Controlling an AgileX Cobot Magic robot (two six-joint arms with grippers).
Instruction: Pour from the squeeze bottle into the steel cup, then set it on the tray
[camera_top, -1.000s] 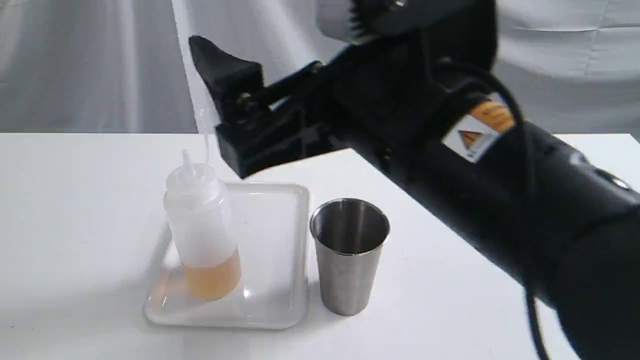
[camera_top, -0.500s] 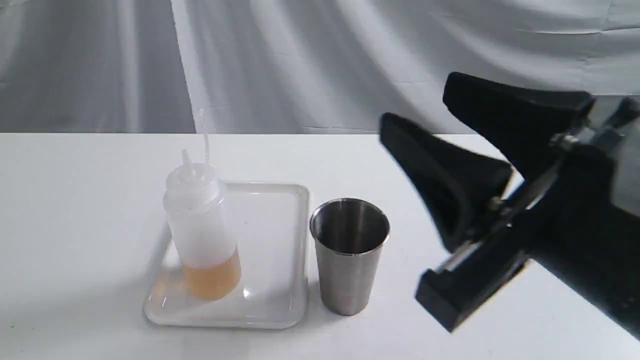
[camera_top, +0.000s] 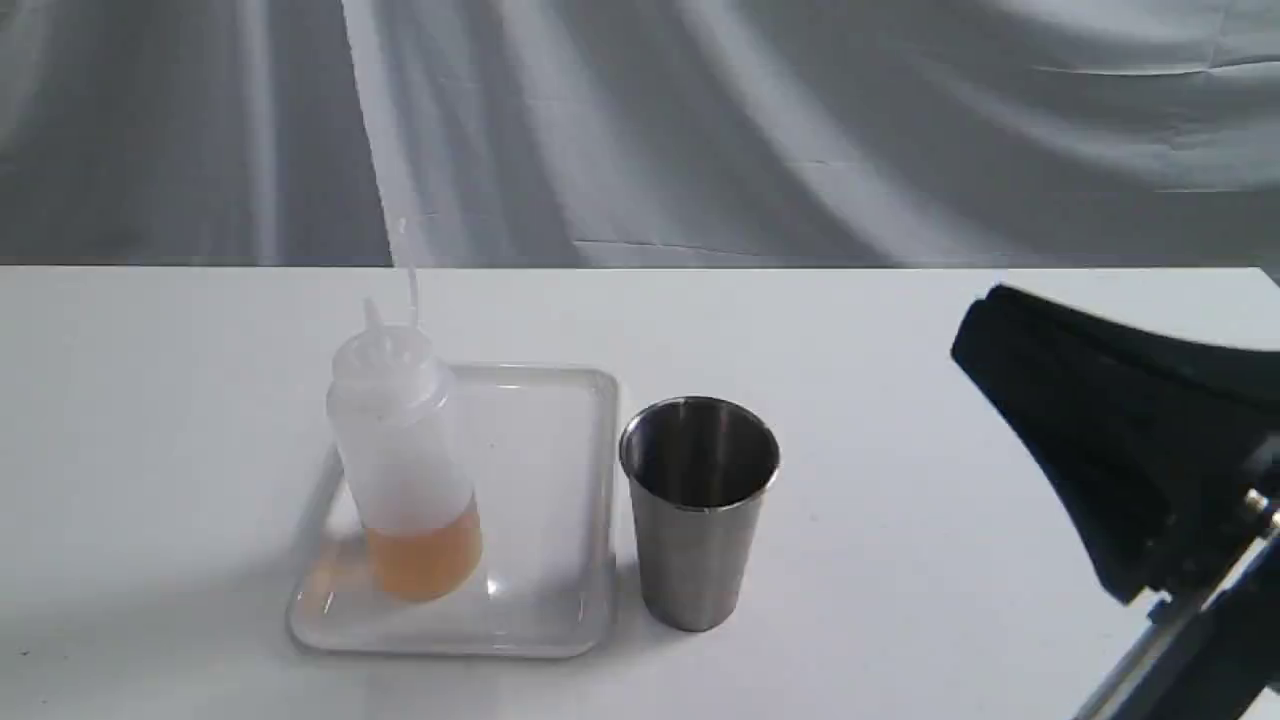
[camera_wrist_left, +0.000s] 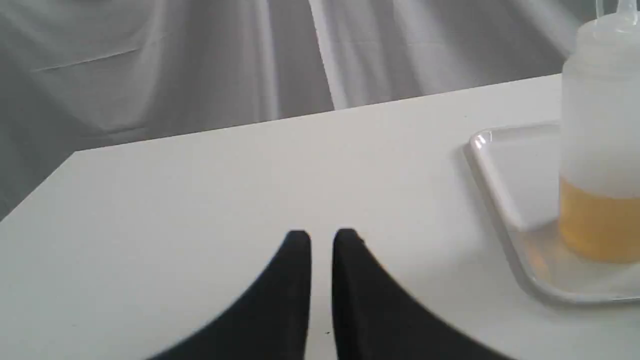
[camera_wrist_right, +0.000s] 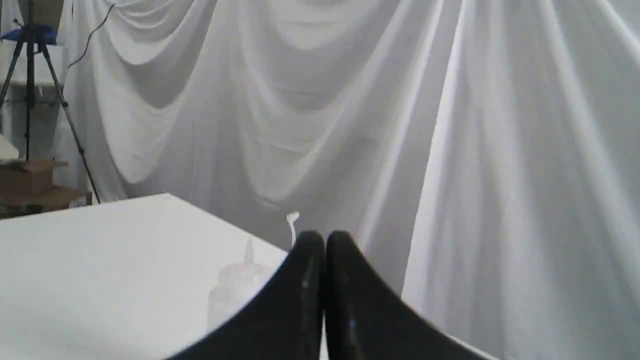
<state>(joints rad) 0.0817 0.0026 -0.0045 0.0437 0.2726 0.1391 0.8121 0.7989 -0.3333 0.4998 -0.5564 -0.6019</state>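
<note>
The bottle (camera_top: 400, 440) is standing on the tray (camera_top: 545, 480). The right fingers (camera_wrist_right: 312, 265), shut and empty, should be backing clear of the cup (camera_top: 695, 540). The left fingers (camera_wrist_left: 295, 285) are sitting narrow.

Ext. cam sits in front of the flat white counter (camera_top: 900, 600), a bit above its surface & fairly close, facing straight across to the creased grey cloth backdrop (camera_top: 800, 130), w/ the glossy white rectangular tray (camera_top: 560, 390), translucent whitish squeeze bottle (camera_top: 400, 440) & brushed steel cup (camera_top: 697, 540) mid-frame. L wrist cam sits low over the counter behind the black left claw (camera_wrist_left: 321, 237), looking along it to the far edge & cloth, and shares the bottle & part of the tray w/ the ext. view, both close up. R wrist cam tilts up more, looking past the black right claw (camera_wrist_right: 324, 240) at cloth, a counter corner & a dark tripod (camera_wrist_right: 35, 90); it shares only the bottle, faint & small.
</note>
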